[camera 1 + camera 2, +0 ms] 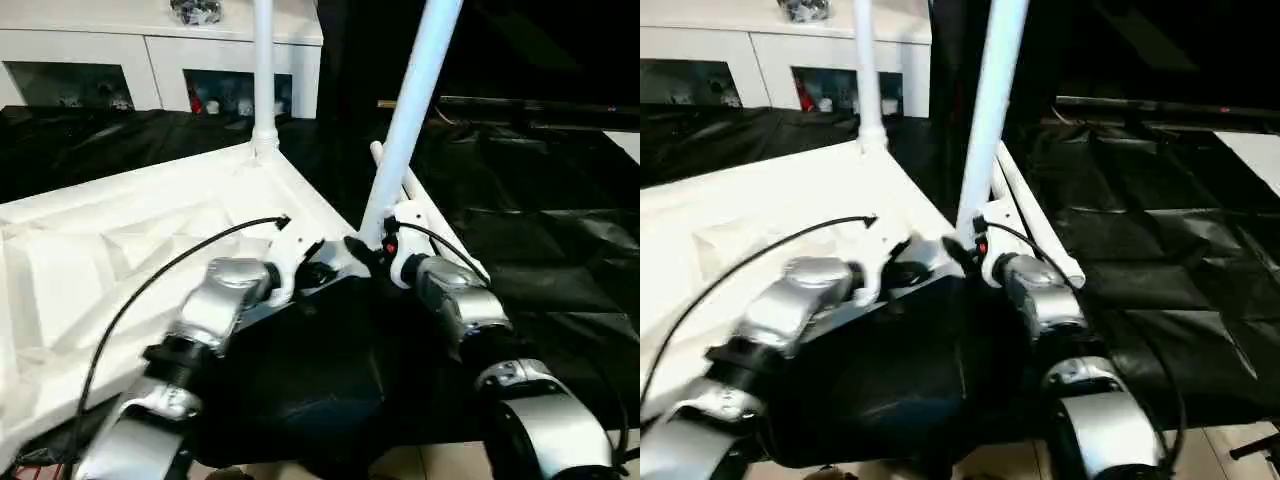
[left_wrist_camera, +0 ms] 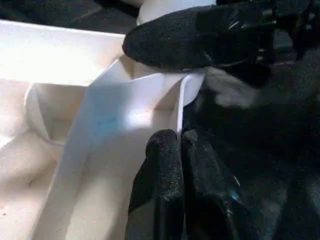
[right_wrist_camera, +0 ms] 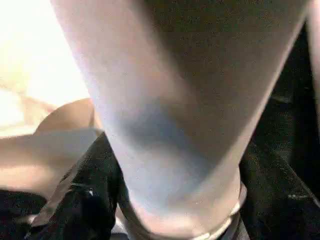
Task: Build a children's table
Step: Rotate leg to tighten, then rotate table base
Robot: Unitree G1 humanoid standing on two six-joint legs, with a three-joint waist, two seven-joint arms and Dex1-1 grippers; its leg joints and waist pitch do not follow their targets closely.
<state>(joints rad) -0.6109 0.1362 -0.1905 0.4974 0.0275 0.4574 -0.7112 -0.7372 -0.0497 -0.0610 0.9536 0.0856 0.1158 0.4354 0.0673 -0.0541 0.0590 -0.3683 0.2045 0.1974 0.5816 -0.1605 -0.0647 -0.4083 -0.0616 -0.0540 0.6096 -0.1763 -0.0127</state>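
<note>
Though seemingly socketed, tilted leg (image 1: 410, 120) on upturned tabletop (image 1: 110, 250).

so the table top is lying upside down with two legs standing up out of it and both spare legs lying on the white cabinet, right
Not quite. The spare legs lie on the black sheet beside the table top, as the right eye view shows. Two legs do stand: one at the far corner, one at the near corner.

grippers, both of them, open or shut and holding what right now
Left gripper: shut, fingers pinching a thin rib of the table top.
Right gripper: fingers around the base of the leaning table leg.
</note>
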